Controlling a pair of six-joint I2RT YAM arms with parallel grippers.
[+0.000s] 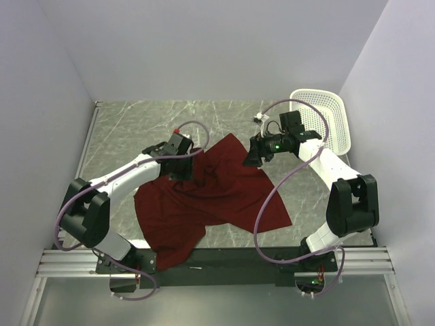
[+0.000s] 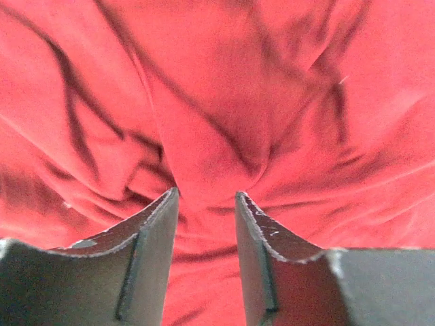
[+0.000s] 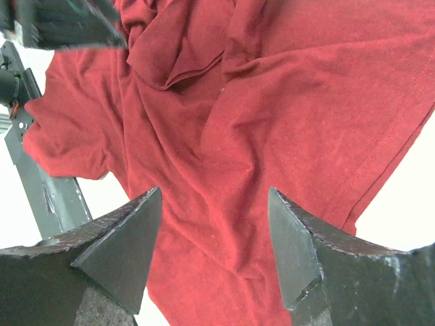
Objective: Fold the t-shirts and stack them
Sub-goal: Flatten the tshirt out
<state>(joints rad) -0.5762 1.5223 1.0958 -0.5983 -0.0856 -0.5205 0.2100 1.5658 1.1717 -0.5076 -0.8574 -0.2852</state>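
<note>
The dark red t-shirt point(image 1: 211, 197) lies crumpled and spread on the marble table, one corner pointing to the back and a flap hanging over the near edge. My left gripper point(image 1: 181, 172) is above its upper left part. In the left wrist view its jaws point(image 2: 206, 195) stand apart, tips above the cloth point(image 2: 217, 102), where creases run together between them. My right gripper point(image 1: 250, 159) hovers over the shirt's right side, open, with only the fabric point(image 3: 272, 102) below its jaws point(image 3: 214, 193).
A white mesh basket point(image 1: 326, 119) stands tilted at the back right against the wall. A small white part sits on my right gripper. Grey walls close in the table on three sides; the metal rail point(image 1: 217, 261) runs along the near edge.
</note>
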